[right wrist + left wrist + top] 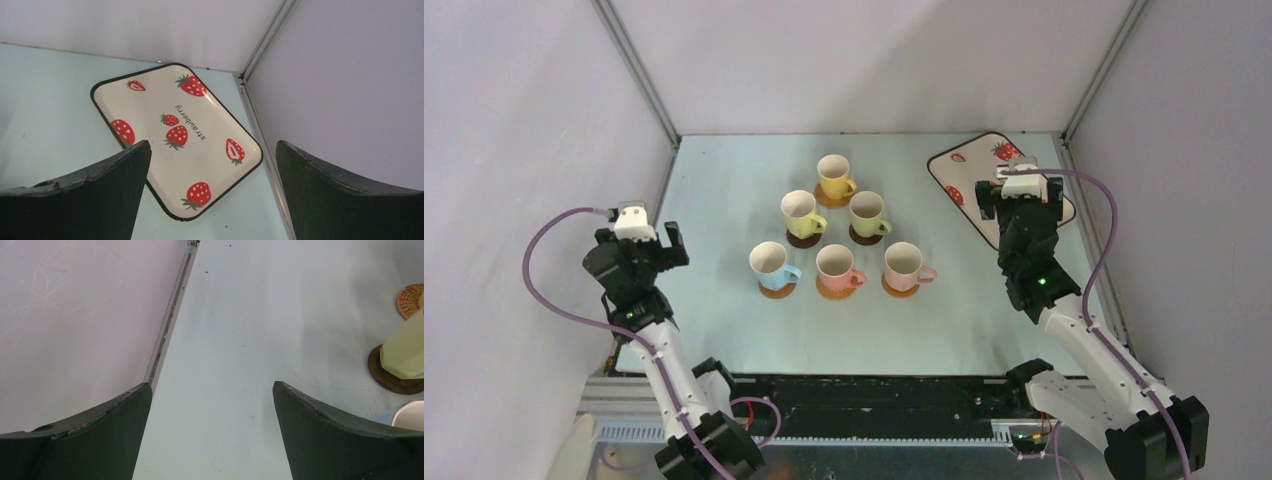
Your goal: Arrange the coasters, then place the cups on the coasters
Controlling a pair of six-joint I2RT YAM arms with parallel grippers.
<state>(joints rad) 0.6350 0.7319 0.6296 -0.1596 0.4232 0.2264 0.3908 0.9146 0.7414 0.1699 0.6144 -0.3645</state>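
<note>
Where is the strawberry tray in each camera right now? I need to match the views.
Top external: tray at upper right, near the back-right corner.
Left wrist: not in it.
Right wrist: tray at centre of frame, lying diagonally.
Shared landmark: the corner post beside it, seen in both those views.

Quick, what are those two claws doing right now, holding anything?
Left gripper: open, holding nothing.
Right gripper: open, holding nothing.

6 cups (pixel 834 262) block the table (pixel 714 190) centre; flanks free.
</note>
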